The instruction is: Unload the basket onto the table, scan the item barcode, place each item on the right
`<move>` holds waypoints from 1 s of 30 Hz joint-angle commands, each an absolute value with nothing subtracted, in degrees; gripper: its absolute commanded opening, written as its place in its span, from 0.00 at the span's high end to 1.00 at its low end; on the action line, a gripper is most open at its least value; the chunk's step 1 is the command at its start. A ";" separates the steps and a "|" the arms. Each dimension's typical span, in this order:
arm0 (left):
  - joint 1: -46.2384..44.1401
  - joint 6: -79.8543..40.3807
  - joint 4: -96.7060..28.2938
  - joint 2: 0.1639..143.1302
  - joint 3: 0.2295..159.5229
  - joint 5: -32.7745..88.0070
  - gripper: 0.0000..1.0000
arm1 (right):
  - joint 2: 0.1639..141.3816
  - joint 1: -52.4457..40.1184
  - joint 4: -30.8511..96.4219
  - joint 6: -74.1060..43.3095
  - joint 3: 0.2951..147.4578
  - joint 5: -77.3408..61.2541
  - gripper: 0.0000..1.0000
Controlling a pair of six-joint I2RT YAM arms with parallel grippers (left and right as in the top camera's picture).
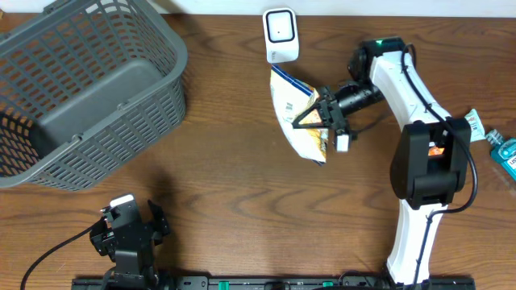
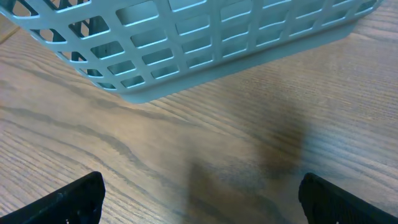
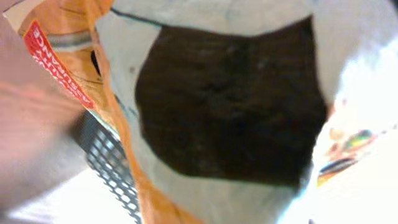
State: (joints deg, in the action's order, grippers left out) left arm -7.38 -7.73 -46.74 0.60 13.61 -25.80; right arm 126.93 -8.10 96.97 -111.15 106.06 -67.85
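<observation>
White-and-orange crinkly snack bag [image 1: 289, 101] clamped in right tool [image 1: 316, 114], white boxy scanner [image 1: 280, 34] just beyond it; left tool [image 1: 139, 211] apart.

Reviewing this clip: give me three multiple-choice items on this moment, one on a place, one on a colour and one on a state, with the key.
1. Where is the basket? A) far left B) far right C) under the right arm
2. What colour is the scanner? A) red B) white C) green
3. What is the right hand doing? A) hanging open B) shut on the snack bag C) resting in the basket
Key: 1 A, it fills the overhead view's upper-left corner; 2 B, its body is plainly white; 3 B, it clamps the bag near the scanner.
</observation>
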 commanded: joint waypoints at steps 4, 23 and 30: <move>-7.51 -8.25 -49.23 0.25 12.49 -26.11 0.00 | 126.65 -7.14 97.51 -112.03 106.83 -65.01 0.98; -7.51 -8.23 -49.23 0.25 12.49 -26.11 0.00 | 126.65 -6.94 92.29 -77.54 106.83 -31.81 0.99; -7.51 -8.23 -49.23 0.25 12.51 -26.11 0.00 | 126.65 -7.99 75.05 -93.47 106.83 -20.21 0.98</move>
